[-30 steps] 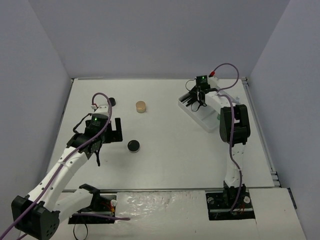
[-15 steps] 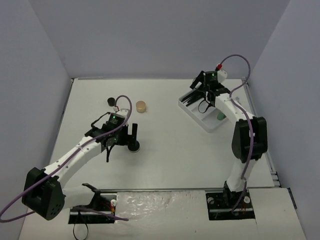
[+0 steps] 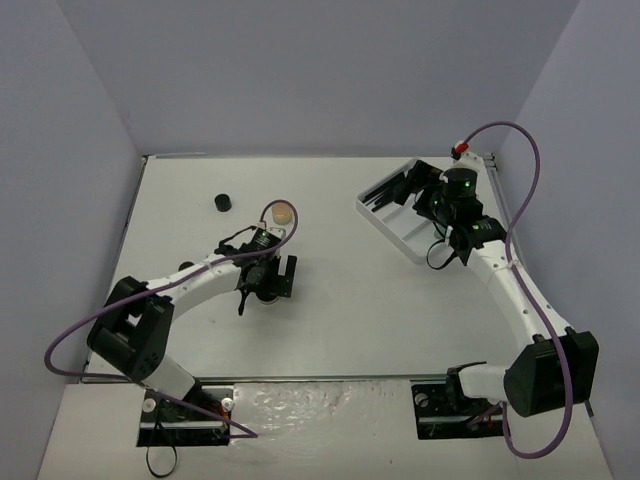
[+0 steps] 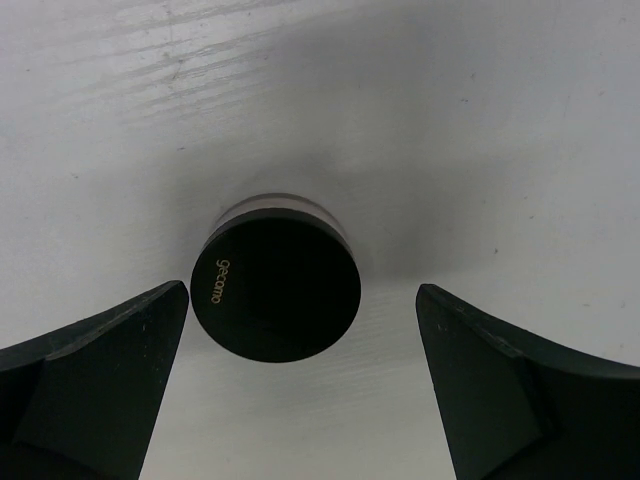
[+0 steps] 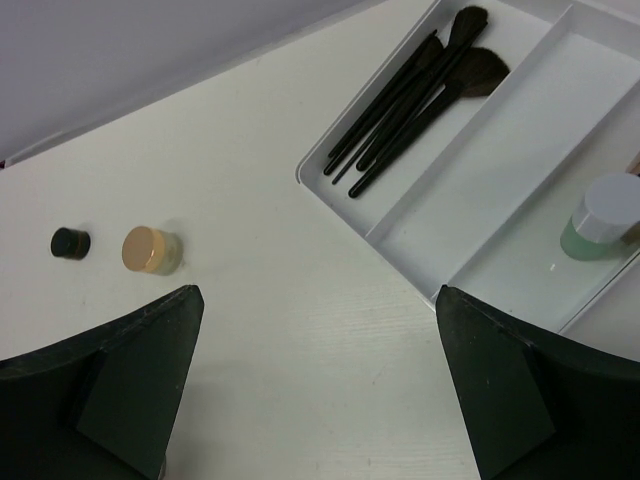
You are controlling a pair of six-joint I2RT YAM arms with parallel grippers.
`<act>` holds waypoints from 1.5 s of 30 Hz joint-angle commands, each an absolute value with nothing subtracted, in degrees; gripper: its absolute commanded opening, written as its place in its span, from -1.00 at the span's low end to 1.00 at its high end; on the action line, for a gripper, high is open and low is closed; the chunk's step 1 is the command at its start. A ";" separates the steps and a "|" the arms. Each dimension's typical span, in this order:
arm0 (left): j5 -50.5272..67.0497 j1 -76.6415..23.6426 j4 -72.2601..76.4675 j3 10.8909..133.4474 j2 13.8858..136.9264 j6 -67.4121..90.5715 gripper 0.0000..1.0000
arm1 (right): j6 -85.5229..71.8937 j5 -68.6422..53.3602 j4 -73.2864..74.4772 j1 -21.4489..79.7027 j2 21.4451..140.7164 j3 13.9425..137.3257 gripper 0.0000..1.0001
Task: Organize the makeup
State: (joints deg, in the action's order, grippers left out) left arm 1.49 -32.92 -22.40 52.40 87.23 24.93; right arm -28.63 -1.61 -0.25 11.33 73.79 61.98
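Observation:
A black round pot (image 4: 277, 290) with gold lettering stands on the table between the fingers of my left gripper (image 4: 302, 290). That gripper is open, with a gap on only one side of the pot. In the top view my left gripper (image 3: 266, 284) covers most of this pot. A tan round jar (image 3: 283, 212) and a small black pot (image 3: 221, 202) stand farther back. My right gripper (image 5: 318, 291) is open and empty, raised over the table beside the white tray (image 5: 500, 170). The tray holds several black brushes (image 5: 420, 95) and a green bottle (image 5: 600, 220).
The white tray (image 3: 400, 228) lies at an angle at the back right, with my right gripper (image 3: 430, 200) above its right part. The tan jar (image 5: 148, 250) and small black pot (image 5: 70, 242) also show in the right wrist view. Grey walls enclose the table.
My left arm swung right and now has its open fingers on either side of the black pot. My right gripper opened and pulled back from the brush compartment toward the right.

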 commanded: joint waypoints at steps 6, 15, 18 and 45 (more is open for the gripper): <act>-1.80 -34.36 -20.19 57.20 91.72 26.98 0.63 | -26.55 -5.71 -1.98 11.51 67.03 57.98 1.00; -1.58 -37.96 -20.51 66.15 98.59 26.69 -0.72 | -25.52 -5.57 -0.66 11.51 64.25 56.87 1.00; -1.63 -40.60 -21.37 73.02 103.76 25.69 -0.78 | -24.17 -5.17 1.09 11.51 63.07 56.73 1.00; -1.72 -43.93 -23.68 92.45 111.34 25.82 0.94 | -14.30 -0.33 11.15 22.25 67.87 60.77 1.00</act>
